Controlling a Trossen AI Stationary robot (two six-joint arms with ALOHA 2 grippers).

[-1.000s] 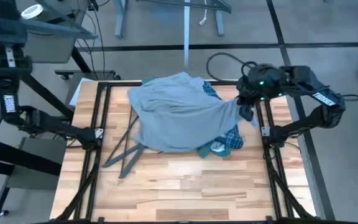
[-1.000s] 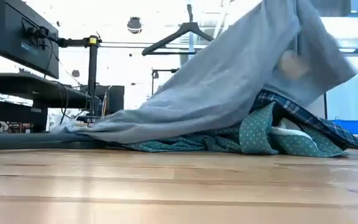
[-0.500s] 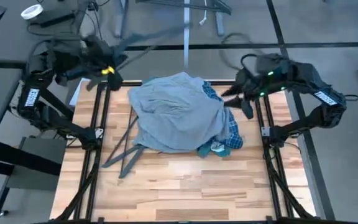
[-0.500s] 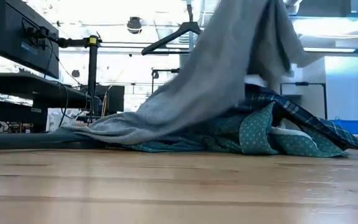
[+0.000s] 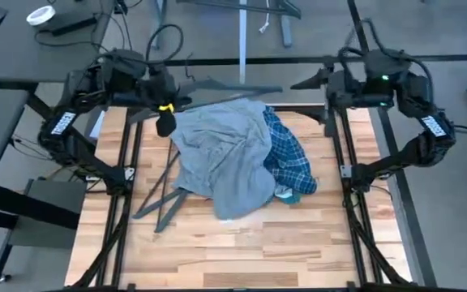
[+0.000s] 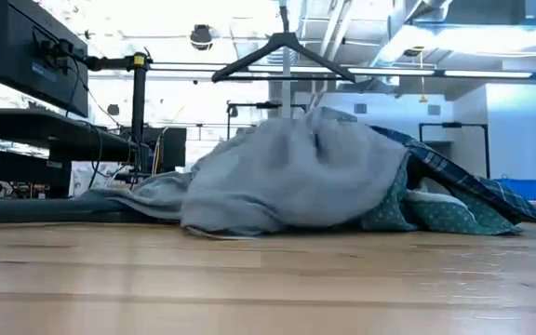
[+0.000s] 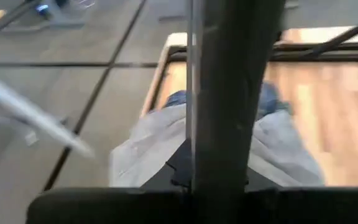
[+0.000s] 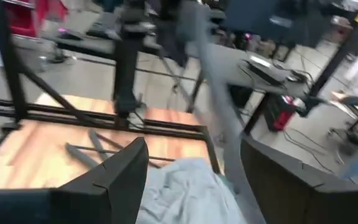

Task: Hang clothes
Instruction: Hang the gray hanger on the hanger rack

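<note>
Now: you are watching the grey long-sleeve tee (image 5: 221, 158) lying slack in a heap at the middle of the pale wooden slatted table (image 5: 217, 251), no longer stretched up toward the right arm as it was a second ago.
Right gripper (image 5: 305, 81): it is hovering over the table's far right corner with its fingers spread wide, pinching nothing; the tee is lying free of it.
Left gripper (image 5: 166, 123): it is now hanging at the far left edge of the table, just beside the tee's edge, having swung in from off the table. Its fingers are closed on the thin dark hanger.
Thin dark hanger (image 5: 225, 84): it is held up by the left gripper across the far edge between the two arms, and in the low view it is showing above the heap.
Other clothes: the blue-white plaid shirt (image 5: 289, 158) is lying uncovered against the tee's right side, and the green white-dotted collared shirt (image 5: 286, 195) is peeking out beneath it.
Spare grey hangers (image 5: 164, 203): they are lying on the wood, partly under the tee.
Meaning for the task: nothing is hanging yet. The lift of the tee is looking abandoned, so you are probably needing a fresh grasp before threading the hanger.
</note>
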